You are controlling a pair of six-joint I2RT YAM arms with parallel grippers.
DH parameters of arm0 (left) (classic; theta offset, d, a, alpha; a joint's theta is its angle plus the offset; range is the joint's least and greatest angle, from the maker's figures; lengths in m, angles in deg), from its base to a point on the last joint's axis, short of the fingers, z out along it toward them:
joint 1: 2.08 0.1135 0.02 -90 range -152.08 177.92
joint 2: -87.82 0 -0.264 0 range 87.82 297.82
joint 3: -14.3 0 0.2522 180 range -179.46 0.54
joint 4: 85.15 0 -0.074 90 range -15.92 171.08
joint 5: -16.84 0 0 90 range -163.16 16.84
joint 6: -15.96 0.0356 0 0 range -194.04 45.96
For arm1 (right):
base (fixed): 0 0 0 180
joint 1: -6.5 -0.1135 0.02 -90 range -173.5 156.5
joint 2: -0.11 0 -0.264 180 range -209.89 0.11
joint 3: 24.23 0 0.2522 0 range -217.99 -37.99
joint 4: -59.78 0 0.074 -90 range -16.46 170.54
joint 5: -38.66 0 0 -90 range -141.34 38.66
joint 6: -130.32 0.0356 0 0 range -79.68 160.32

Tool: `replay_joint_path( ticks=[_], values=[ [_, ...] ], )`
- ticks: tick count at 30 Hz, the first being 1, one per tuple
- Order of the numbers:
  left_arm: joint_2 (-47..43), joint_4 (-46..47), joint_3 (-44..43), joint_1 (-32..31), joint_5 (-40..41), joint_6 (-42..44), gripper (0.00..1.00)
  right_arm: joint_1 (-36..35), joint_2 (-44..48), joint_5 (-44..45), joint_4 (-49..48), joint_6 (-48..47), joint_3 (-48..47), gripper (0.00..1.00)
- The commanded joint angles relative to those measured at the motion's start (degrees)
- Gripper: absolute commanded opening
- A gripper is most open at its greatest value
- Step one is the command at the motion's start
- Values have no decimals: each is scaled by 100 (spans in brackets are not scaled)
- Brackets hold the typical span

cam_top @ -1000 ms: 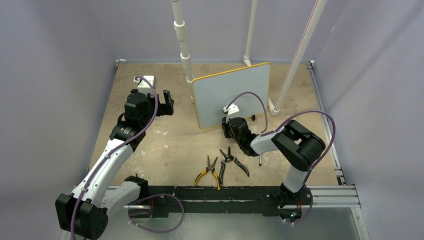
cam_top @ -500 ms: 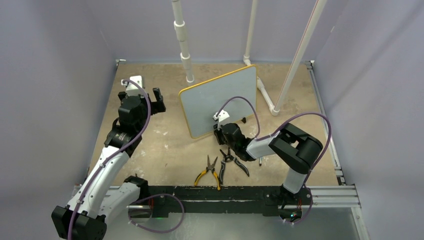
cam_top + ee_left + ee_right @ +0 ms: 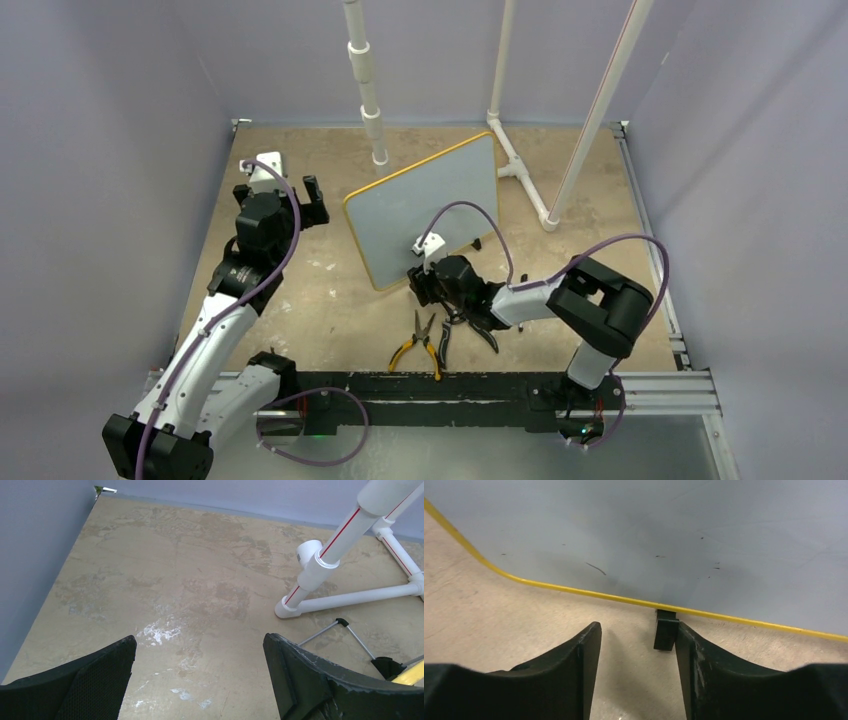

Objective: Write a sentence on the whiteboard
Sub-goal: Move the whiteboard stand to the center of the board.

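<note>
**Right arm at the board's foot, nothing written yet.** The right pincer [image 3: 636, 630], jaws parted to a middling gap with nothing clamped between them, sits low over the tabletop [image 3: 499, 625] at the bottom edge of the whiteboard [image 3: 674, 530]. In its wrist view one of the board's small black feet [image 3: 665, 630] stands just ahead, close against the inner side of the finger [image 3: 704, 670] on the right of the frame. Whether the two touch cannot be told. The yellow rim [image 3: 574, 591] crosses just beyond the fingertips, sloping down from upper left to right, and the pale writing face fills everything above it.

From overhead, the whiteboard stands propped at centre frame, leaning back. Its long axis runs from lower left to upper right and its face is turned toward the arms. The right pincer is at the board's lower edge, just below centre. The left pincer [image 3: 200, 642], spread wide and empty, hangs well apart at upper left, near a white pipe frame [image 3: 325, 565]. The right arm is plainly the nearer.

The face carries only a short stray stroke [image 3: 595, 568] and a few specks. No sentence is on it, so the task looks barely begun. No marker shows in either pincer, but one lies on the table, partly hidden under the right forearm. Two pairs of pliers, one yellow-handled [image 3: 418, 345] and one black-handled [image 3: 470, 325], lie just below the right pincer at lower centre.
</note>
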Motion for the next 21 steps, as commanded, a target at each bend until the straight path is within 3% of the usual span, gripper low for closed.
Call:
replay_joint_path(
  ticks=[1, 7, 16, 21],
  values=[
    [-76, 101, 37, 49, 153, -111, 98, -82, 580, -257, 379, 167, -91, 61],
    [-154, 109, 57, 49, 294, -107, 98, -92, 1625, -69, 1383, 727, 115, 69],
    [-192, 111, 81, 65, 380, -73, 98, 77, 2873, 825, 4230, 3025, -226, 73],
    [-212, 111, 88, 67, 368, -65, 98, 1127, 3077, 218, 5138, 3651, -270, 72]
  ],
)
